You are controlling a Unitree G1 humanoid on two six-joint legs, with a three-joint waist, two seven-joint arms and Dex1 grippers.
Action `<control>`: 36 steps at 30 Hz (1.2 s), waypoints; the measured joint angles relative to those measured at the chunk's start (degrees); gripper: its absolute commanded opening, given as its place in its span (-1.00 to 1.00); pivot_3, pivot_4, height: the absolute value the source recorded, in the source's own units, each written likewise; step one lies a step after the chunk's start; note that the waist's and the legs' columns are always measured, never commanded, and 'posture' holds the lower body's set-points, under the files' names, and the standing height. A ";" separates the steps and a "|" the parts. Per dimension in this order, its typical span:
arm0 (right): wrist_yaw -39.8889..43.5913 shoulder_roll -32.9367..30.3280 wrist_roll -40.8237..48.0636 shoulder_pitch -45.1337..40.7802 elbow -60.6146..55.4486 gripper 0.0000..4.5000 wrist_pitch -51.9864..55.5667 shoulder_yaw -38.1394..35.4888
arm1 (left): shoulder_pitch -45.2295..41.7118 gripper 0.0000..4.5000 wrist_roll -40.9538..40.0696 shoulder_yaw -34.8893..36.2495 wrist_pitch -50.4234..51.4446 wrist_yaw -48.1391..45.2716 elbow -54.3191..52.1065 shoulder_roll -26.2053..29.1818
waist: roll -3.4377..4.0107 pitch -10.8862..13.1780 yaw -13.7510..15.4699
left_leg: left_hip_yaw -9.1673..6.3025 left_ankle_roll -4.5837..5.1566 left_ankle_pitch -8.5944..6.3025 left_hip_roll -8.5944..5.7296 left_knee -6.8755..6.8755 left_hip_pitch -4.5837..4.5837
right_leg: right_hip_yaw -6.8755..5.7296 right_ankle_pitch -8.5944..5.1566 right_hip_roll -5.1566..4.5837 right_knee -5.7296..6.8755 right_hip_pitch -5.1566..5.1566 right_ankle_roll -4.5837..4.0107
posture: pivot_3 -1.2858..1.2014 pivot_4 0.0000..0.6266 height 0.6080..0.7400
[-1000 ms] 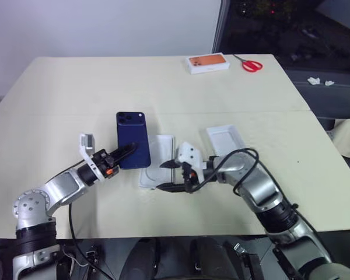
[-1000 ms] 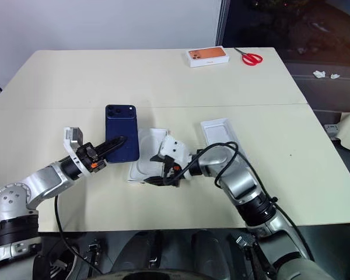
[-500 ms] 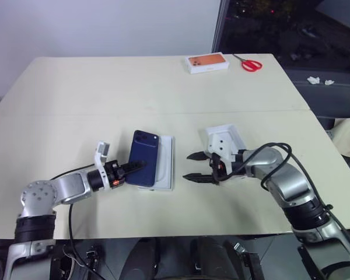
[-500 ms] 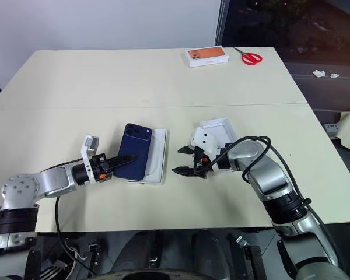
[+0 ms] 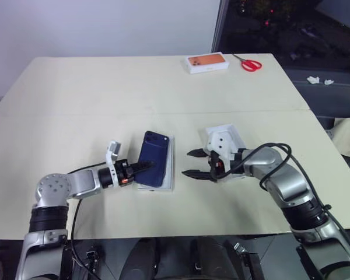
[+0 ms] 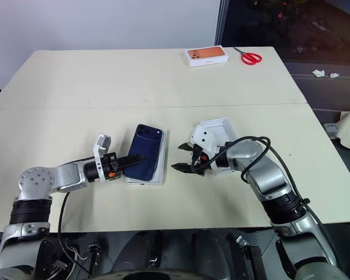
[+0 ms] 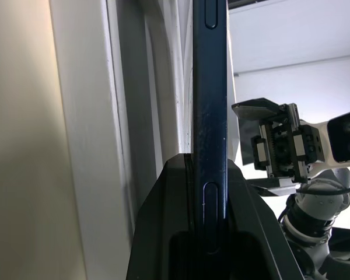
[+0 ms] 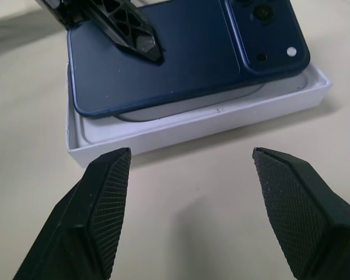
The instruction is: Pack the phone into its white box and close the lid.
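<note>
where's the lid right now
In the left eye view the lid lies open side up on the table's near half, just behind the right gripper, right of the white box.

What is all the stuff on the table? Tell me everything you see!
phone: one, dark navy blue, back up, tilted over the white box, held by its left long side
white box: one, white, near the middle of the table, a pale insert lying inside
lid: one, white, open side up, behind the right gripper
orange-topped box: one, white with orange top, far edge of the table
scissors: one pair, red handles, beside the orange-topped box
table: one, cream
left gripper: black jaws shut on the phone
right gripper: black jaws open, just right of the white box
</note>
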 measured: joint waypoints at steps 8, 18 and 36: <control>-0.26 0.32 -0.05 -0.17 0.39 0.57 -0.41 0.65 | 0.38 0.59 0.10 1.10 0.83 -2.50 -4.75 -0.58 | 0.03 -0.02 -0.06 | -0.01 0.00 0.00 0.00 0.00 0.02 | 0.00 0.00 0.00 0.01 0.02 0.00 | 0.03 -0.52 1.00; -0.32 1.44 -0.22 -0.95 1.74 0.57 -1.00 0.79 | 1.70 0.59 6.82 -0.14 0.41 -7.83 -10.88 5.45 | 0.04 -0.01 -0.04 | 0.00 0.00 0.00 0.01 -0.01 0.02 | 0.00 0.00 0.00 0.00 0.01 -0.01 | 0.03 -0.52 1.00; -0.71 2.50 -2.41 -1.71 4.33 0.57 -2.65 0.80 | 2.46 0.59 18.94 1.94 -8.79 -14.41 -11.20 11.47 | 0.07 0.03 -0.03 | 0.00 0.00 0.00 0.02 -0.07 0.01 | 0.00 -0.01 -0.02 -0.03 -0.01 -0.01 | 0.03 -0.52 1.00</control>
